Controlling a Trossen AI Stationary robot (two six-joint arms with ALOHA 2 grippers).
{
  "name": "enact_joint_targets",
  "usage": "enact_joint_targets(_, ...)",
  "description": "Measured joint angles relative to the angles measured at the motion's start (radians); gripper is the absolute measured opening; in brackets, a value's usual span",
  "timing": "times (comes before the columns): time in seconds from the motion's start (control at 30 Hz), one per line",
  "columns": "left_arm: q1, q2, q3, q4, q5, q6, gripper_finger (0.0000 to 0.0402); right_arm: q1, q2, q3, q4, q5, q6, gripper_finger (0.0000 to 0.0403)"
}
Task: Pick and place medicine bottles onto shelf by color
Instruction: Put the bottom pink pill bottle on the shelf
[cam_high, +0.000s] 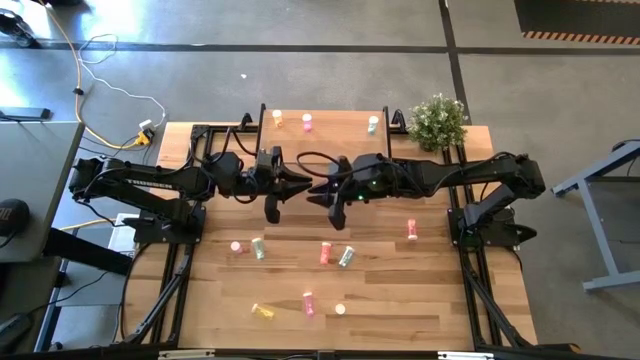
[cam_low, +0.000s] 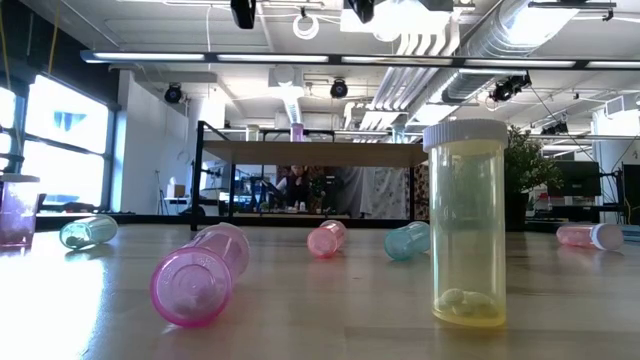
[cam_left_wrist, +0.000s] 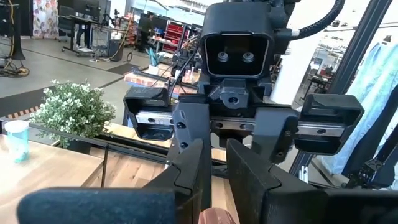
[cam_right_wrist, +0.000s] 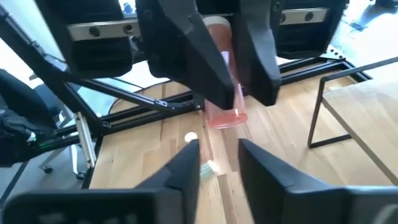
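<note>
My left gripper (cam_high: 303, 186) is over the middle of the table, shut on a pink bottle (cam_right_wrist: 224, 106). My right gripper (cam_high: 319, 192) faces it tip to tip. Its open fingers (cam_right_wrist: 217, 155) stand just short of the bottle's free end and touch nothing. The shelf (cam_high: 330, 135) stands at the table's far edge with three bottles upright on it: yellow (cam_high: 278, 118), pink (cam_high: 307, 122) and pale green (cam_high: 372, 124). Several more bottles lie on the tabletop, among them a pink one (cam_high: 326, 253) and a green one (cam_high: 346, 257). My left gripper pinches the pink bottle by its sides (cam_right_wrist: 229, 68) between its two fingers (cam_right_wrist: 186, 56). The fingers come level from the table's left and lie along the bottle. The bottle's free end (cam_right_wrist: 225, 119) sticks out past the fingertips toward my right gripper. The bottle is lifted clear of the table.
A potted plant (cam_high: 437, 120) stands at the shelf's right end. Near the front edge are a lying yellow bottle (cam_high: 262, 311), a pink one (cam_high: 308, 303) and an upright yellow one (cam_low: 466, 220). A pink bottle (cam_high: 411, 230) lies at the right.
</note>
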Motion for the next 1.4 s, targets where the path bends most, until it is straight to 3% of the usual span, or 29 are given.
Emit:
enact_joint_targets(0.13,0.0,0.0,0.0,0.0,0.0,-0.001,0.0056,-0.001,0.0,0.0,0.008,-0.022,-0.035,0.0155)
enact_joint_targets(0.3,-0.002,0.0,0.0,0.0,0.0,-0.022,0.0056,-0.003,0.0,0.0,0.017,-0.023,-0.072,0.0177)
enact_joint_targets(0.53,-0.006,0.0,0.0,0.0,0.027,-0.028,0.0056,-0.029,0.0,0.0,0.043,-0.024,-0.078,0.0179)
enact_joint_targets(0.73,-0.011,0.0,0.0,0.001,0.027,-0.029,0.0056,-0.038,0.0,0.0,0.089,-0.099,-0.074,0.0179)
enact_joint_targets(1.4,-0.011,-0.001,0.0,0.013,0.023,-0.028,0.0056,-0.04,0.061,0.002,0.175,-0.103,-0.036,0.0168)
